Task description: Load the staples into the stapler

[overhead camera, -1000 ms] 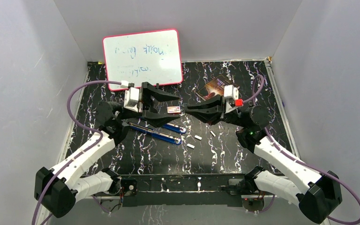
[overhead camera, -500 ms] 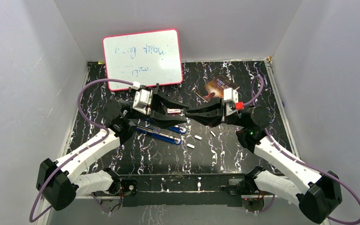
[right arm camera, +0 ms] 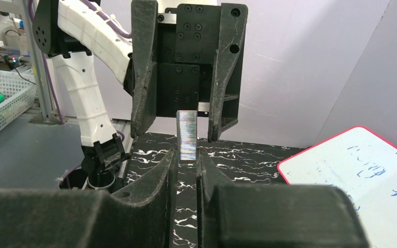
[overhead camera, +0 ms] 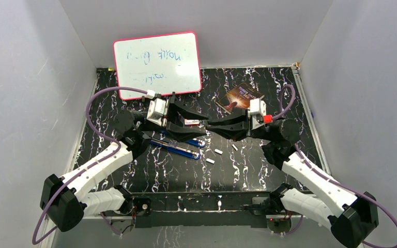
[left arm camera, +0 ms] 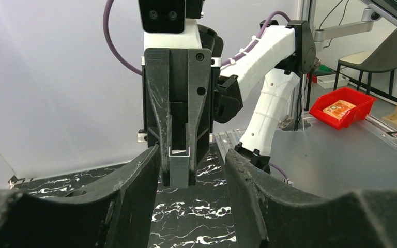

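My right gripper (overhead camera: pixel 210 126) is shut on a silvery strip of staples (right arm camera: pixel 187 135) and holds it upright above the table. The strip also shows in the left wrist view (left arm camera: pixel 180 166), flat face on between the right gripper's fingers (left arm camera: pixel 158 129). My left gripper (overhead camera: pixel 201 125) is open and empty, facing the right one, its fingers (right arm camera: pixel 143 77) either side of the strip. The blue stapler (overhead camera: pixel 181 150) lies opened on the table below the left gripper. Three loose staple strips (overhead camera: pixel 218 152) lie to the stapler's right.
A small white box with a pink-red label (overhead camera: pixel 190 122) sits under the left gripper. A pink-framed whiteboard (overhead camera: pixel 157 62) leans at the back left. A brown card (overhead camera: pixel 239 96) lies at the back, right of centre. Grey walls enclose the black marbled table (overhead camera: pixel 248 175).
My left gripper has moved right toward the right gripper, mostly in the first half second. The right gripper still holds the strip and has shifted only slightly.
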Controlling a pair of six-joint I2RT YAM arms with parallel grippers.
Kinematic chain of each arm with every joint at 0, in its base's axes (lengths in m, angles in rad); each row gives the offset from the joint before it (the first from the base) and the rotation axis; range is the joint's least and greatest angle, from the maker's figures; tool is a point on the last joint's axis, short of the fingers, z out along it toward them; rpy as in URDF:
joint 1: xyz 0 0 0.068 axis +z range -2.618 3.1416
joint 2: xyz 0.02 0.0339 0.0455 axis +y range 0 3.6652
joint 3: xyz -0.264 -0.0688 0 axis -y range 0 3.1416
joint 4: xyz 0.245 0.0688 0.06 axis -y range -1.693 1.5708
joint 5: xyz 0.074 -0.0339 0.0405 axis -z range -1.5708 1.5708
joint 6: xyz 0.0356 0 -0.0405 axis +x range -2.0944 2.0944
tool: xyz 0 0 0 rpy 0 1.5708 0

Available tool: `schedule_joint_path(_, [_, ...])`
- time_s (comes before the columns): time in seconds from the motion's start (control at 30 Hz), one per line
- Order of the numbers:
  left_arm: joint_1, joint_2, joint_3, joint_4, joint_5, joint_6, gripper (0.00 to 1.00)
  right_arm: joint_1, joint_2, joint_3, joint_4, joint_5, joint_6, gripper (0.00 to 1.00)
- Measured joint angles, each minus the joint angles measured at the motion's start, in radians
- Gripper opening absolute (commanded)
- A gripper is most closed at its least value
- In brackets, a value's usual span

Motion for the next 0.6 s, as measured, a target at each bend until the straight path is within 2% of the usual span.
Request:
schedule_joint_path(0.1, [0.000,0.000,0.000,0.000,-0.007,0.000,0.47,0.000,-0.009,0.000,0.000,0.000,0.000,0.00])
schedule_joint_path(0.27, [0.000,0.000,0.000,0.000,-0.017,0.003,0.39,0.000,-0.011,0.000,-0.001,0.000,0.000,0.00])
schedule_joint_path(0.6, [0.000,0.000,0.000,0.000,-0.025,0.005,0.17,0.000,-0.011,0.000,-0.006,-0.001,-0.001,0.00])
